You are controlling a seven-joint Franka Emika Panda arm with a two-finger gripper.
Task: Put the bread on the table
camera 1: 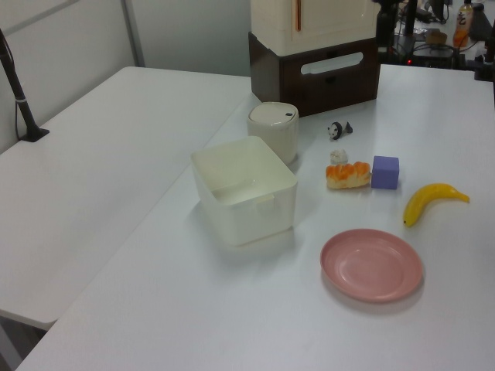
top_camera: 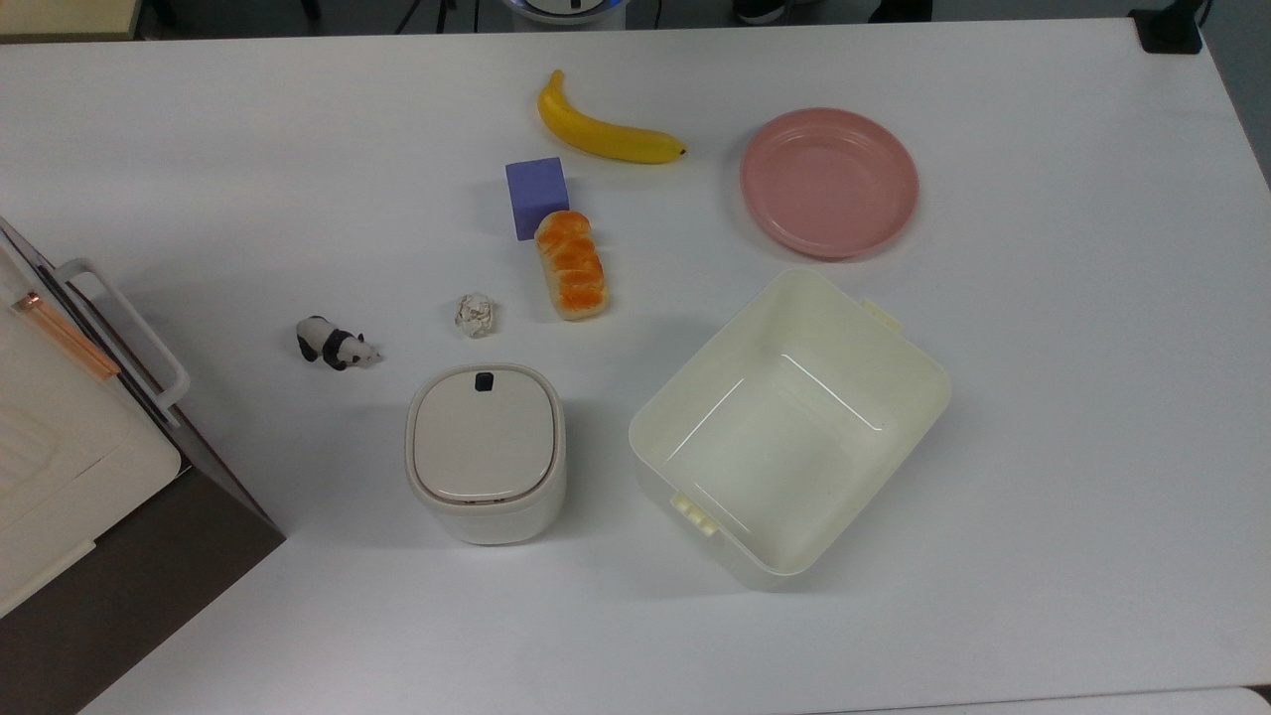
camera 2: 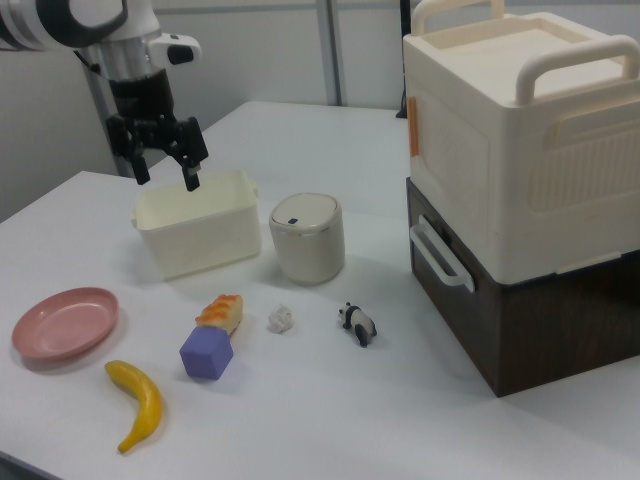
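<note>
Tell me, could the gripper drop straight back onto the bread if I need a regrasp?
Probably yes. The bread lies uncovered on the table, its top free, though the purple cube touches one end. The gripper hangs open, raised well clear.

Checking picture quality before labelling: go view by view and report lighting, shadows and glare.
Top view: even light, soft shadows beside the bin and lidded can. Left view: faint sheen on the table, bread clear. Right view: the gripper, fingers open, dark against the pale wall.
</note>
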